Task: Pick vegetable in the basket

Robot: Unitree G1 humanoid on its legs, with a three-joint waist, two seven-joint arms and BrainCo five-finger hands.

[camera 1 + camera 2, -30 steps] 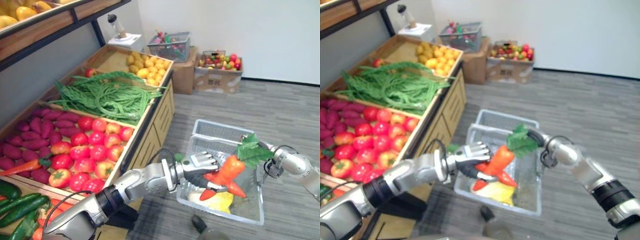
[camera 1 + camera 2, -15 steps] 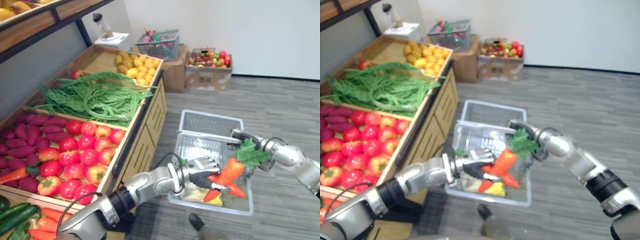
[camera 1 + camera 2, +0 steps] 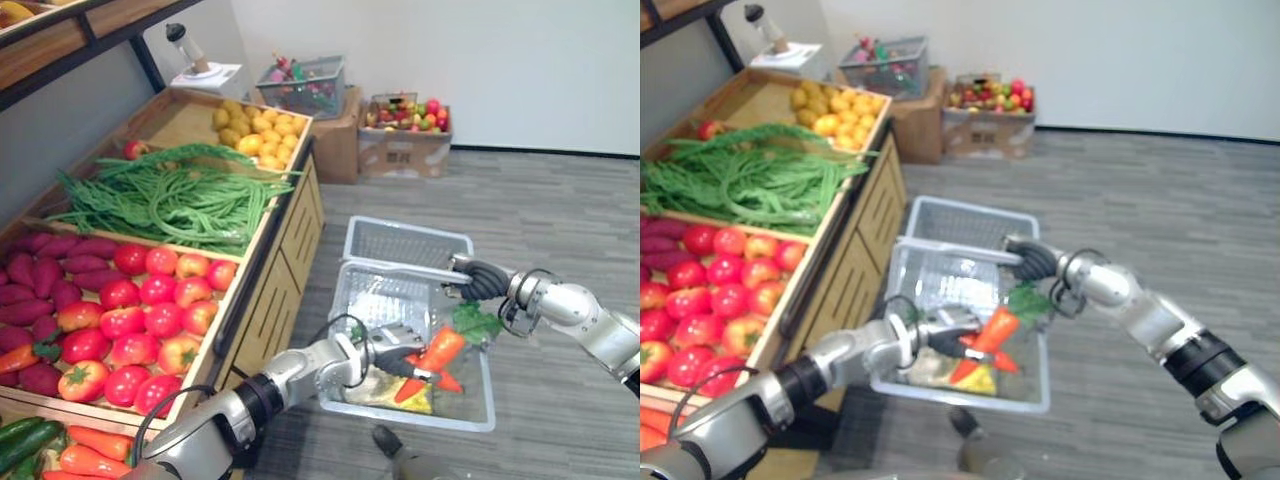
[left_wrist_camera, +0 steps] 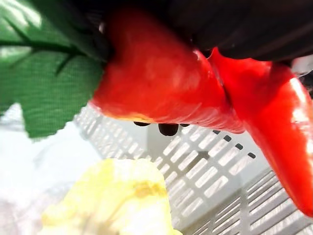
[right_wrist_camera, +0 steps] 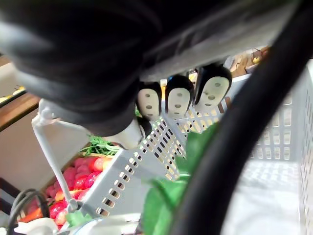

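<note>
Both sets of fingers are curled tight. Those of the left hand (image 3: pixel 395 340) clamp a pair of orange carrots (image 3: pixel 432 355), and those of the right hand (image 3: pixel 478 279) wrap the handle (image 3: pixel 395 267) of the white basket (image 3: pixel 410 234), holding it beside the produce bench (image 3: pixel 285 230). The carrots sit low inside the basket, tips down over a pale yellow item (image 3: pixel 385 393), their green leaves (image 3: pixel 476 322) towards the right hand. The placing looks almost done; next, I'd say, the left fingers must loosen and lift clear. The carrots look smooth and glossy with cloth-like leaves, probably light imitations.
</note>
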